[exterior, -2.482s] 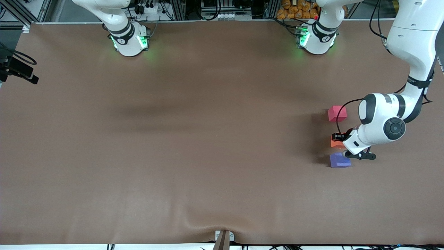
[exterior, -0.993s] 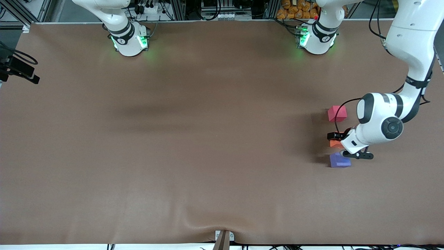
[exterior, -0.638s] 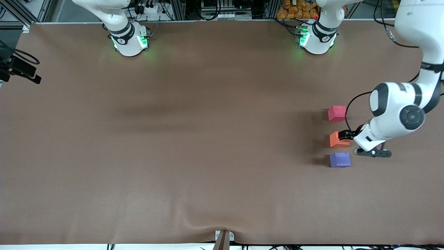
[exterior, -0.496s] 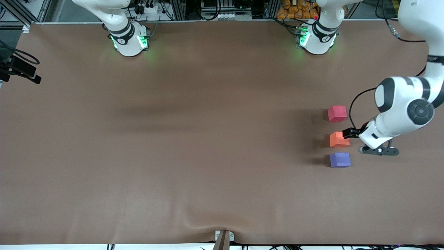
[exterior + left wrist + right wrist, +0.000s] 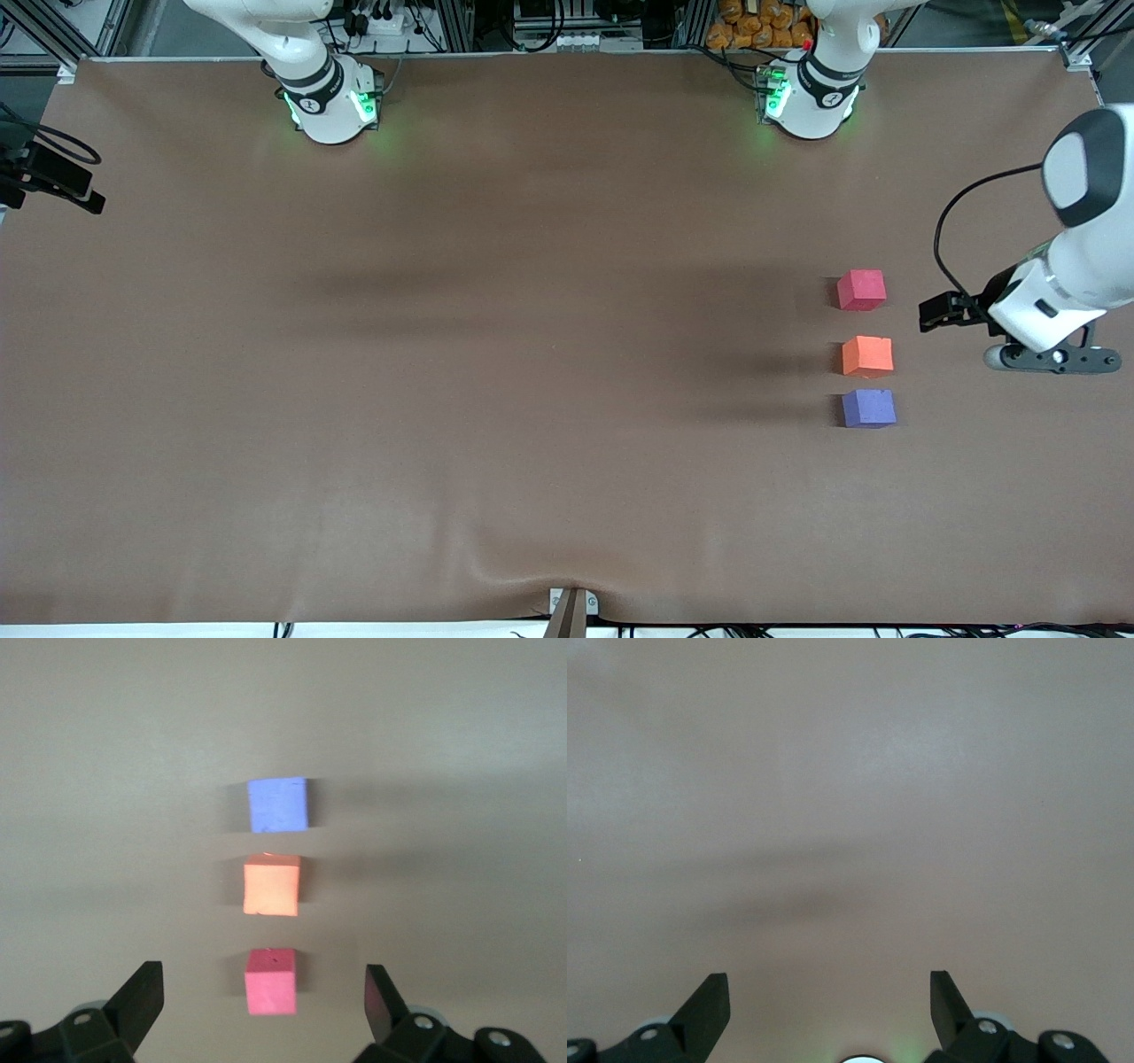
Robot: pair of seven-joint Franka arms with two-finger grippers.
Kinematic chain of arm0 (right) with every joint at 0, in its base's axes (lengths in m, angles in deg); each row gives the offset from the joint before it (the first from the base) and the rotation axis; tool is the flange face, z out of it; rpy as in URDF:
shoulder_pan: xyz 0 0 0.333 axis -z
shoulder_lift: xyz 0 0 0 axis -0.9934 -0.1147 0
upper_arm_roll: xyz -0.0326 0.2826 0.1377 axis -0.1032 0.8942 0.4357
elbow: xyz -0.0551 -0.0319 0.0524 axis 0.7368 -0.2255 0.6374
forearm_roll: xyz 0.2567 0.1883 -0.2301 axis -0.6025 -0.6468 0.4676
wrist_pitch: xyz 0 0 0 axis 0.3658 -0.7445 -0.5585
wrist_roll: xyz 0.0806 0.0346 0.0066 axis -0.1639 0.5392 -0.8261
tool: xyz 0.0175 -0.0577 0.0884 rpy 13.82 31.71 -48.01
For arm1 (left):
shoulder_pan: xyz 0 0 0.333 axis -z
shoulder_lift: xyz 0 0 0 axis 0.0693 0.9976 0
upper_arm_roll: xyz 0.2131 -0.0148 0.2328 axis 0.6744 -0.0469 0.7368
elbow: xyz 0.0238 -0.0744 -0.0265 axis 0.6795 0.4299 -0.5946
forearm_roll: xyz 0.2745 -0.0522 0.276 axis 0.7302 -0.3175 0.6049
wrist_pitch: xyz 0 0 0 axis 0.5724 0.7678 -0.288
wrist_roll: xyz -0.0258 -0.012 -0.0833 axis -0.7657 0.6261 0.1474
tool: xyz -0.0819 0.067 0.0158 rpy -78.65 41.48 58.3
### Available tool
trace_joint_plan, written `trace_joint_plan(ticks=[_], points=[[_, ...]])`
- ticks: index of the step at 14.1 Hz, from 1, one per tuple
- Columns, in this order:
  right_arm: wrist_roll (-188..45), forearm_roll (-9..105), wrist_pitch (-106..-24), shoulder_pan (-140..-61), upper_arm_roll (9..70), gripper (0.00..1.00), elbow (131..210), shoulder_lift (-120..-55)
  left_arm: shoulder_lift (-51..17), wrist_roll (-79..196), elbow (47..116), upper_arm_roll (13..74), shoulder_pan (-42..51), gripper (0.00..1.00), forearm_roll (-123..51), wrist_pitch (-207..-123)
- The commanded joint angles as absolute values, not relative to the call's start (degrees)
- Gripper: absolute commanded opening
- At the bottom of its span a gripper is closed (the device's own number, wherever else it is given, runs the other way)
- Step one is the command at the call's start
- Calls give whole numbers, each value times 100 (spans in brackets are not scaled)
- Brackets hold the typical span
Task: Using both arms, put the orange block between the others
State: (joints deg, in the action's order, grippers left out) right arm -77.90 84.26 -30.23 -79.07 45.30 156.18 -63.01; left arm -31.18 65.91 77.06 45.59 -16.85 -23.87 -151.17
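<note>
Orange block (image 5: 867, 355) sat flat on the brown surface (image 5: 496, 354), in line between the red-pink cube (image 5: 861, 290) and the purple-blue cube (image 5: 868, 408). Red-pink was farther from the front camera, purple-blue nearer. Small gaps on both sides, no cube touching another. Orange looked closer to purple-blue than to red-pink. All three lay toward the left arm's end of the surface.

Left hand (image 5: 941, 312) was up in the air over bare surface, beside the row at the left arm's end, holding nothing. Its wrist view showed both fingers (image 5: 142, 1001) spread wide with the three cubes lined up between them: red-pink (image 5: 270, 981), orange (image 5: 271, 886), purple-blue (image 5: 278, 804).

Right hand (image 5: 828, 1010) showed in its own wrist view and at the front view's left edge: fingers (image 5: 709, 1005) spread wide, empty, over bare surface. In the front view that arm's base (image 5: 330, 102) and lower links showed too. The arm was waiting.
</note>
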Motion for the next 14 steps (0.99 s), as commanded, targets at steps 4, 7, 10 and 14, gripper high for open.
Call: trace_joint_plan(ticks=[4,7,10,14], points=[[-7855,8393,-2949,-7928,4526,100,15555,-6268,-2997,6576,6607,4409,-1733,100,-2403,-14305],[-7855,8401,-2949,-7928,4526,100,15555,-6268,-3023,6620,6518,4382,-1751,100,-2394,-13962],[-7855,8401,-2940,-7928,4526,100,15564,-6276,-3383,6550,6536,4391,-1733,100,-2473,-13865],[-7872,8401,-2949,-7937,4526,100,15564,-6277,-3602,6542,6544,4295,-1725,100,-2482,-13724]])
